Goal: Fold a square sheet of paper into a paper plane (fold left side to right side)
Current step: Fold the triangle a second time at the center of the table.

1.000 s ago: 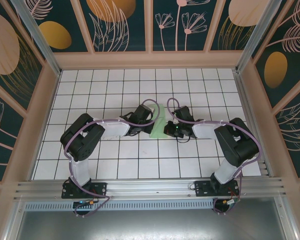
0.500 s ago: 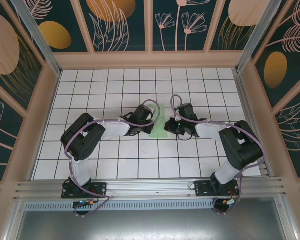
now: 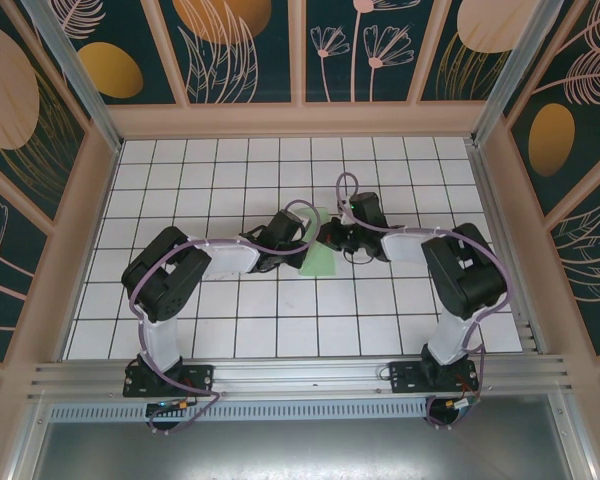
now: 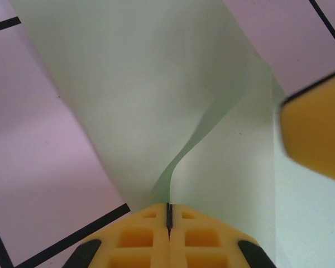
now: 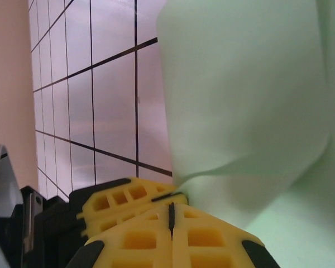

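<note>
The paper sits mid-table, a narrow mint-green shape caught between the two arms. In the left wrist view, the paper comes up off the tiles in a buckled curve, one flap bowing over another. Its lower edge runs straight into the left pincer, whose jaws are pressed together with the sheet nipped between them. A blurred yellow finger of the other arm hangs at the right, over the paper. In the right wrist view, the right pincer is clamped as well, with paper curling up from its tips. From above, both pincers meet just beside each other around the sheet's middle, over the white tiled table
</note>
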Controlling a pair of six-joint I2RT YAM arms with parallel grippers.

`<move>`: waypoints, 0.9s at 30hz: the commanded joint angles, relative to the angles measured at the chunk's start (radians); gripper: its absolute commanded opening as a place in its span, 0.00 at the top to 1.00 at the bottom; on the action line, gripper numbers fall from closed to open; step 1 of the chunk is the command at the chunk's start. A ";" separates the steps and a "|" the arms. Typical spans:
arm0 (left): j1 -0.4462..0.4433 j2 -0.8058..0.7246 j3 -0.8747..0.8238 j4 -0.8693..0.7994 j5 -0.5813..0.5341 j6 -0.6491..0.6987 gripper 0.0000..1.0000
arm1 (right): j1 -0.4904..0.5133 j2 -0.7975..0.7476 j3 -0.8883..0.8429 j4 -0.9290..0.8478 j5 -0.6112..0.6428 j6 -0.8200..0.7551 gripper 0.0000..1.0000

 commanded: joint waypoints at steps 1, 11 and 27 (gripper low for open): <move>0.007 0.009 -0.022 -0.017 0.013 0.015 1.00 | 0.015 0.041 0.047 0.003 -0.018 -0.006 1.00; 0.006 0.005 -0.022 -0.013 0.018 0.016 1.00 | 0.035 0.097 0.076 -0.076 0.012 -0.039 1.00; 0.007 -0.003 -0.022 -0.012 0.028 0.012 1.00 | 0.041 0.097 0.040 -0.145 0.073 -0.083 1.00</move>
